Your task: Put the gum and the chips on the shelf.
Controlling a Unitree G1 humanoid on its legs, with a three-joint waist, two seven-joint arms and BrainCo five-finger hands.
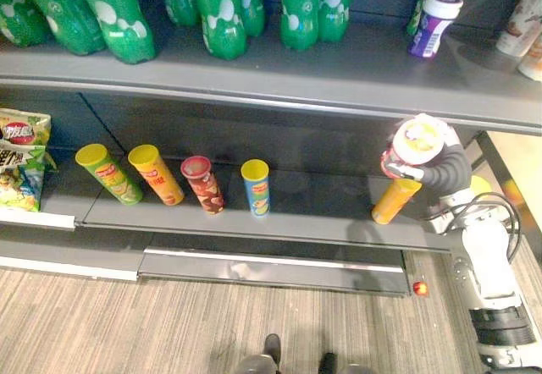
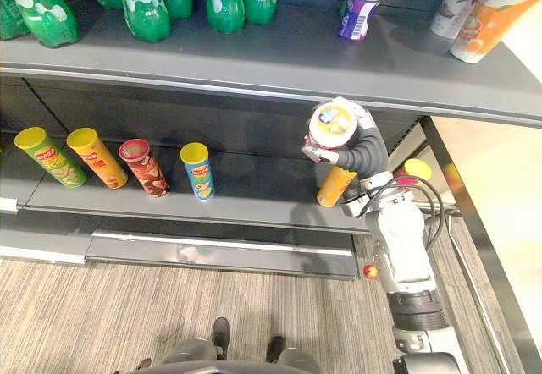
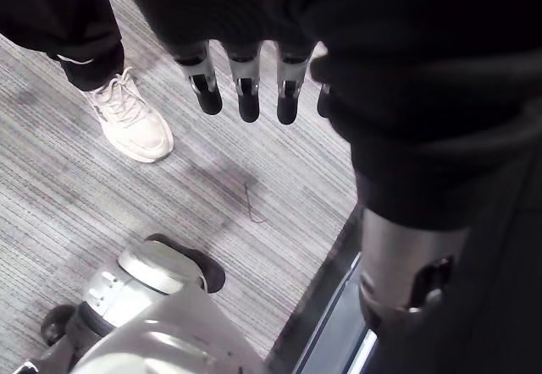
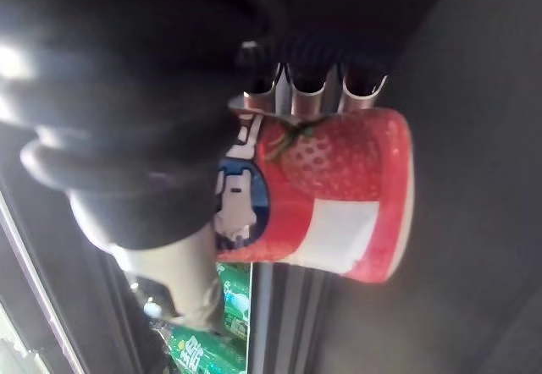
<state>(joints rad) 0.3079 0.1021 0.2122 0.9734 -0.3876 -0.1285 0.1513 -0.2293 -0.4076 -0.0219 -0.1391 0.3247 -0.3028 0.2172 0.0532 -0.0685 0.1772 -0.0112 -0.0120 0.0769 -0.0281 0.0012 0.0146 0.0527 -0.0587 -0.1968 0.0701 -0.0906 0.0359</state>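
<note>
Nearest the lens is the right hand (image 4: 309,95), its fingers and thumb curled round the gum tub (image 4: 339,196), a squat red tub with a strawberry on its side. In the head views the tub hangs clear of any board, just at the front edge of the upper shelf (image 1: 254,74) and toward that shelf's right end. Its pale lid faces up at the camera, so its short long axis stands about upright, the base downward.

Directly under the wrist an orange chips can (image 1: 395,200) stands near the right end of the lower shelf (image 1: 313,209). I cannot tell whether the can touches the hand.

The step looks to be setting the gum down. It should go well if the tub clears the front edge, stays lid-up, and lands flat on bare board. The spot should be beside the purple gum bottle (image 1: 434,24) and apart from it. Fingers ought to loosen only once the base sits, and the wrist must not knock the can.

The left hand (image 3: 246,86) hangs with relaxed fingers over the floor, near a person's white shoe (image 3: 131,124).
</note>
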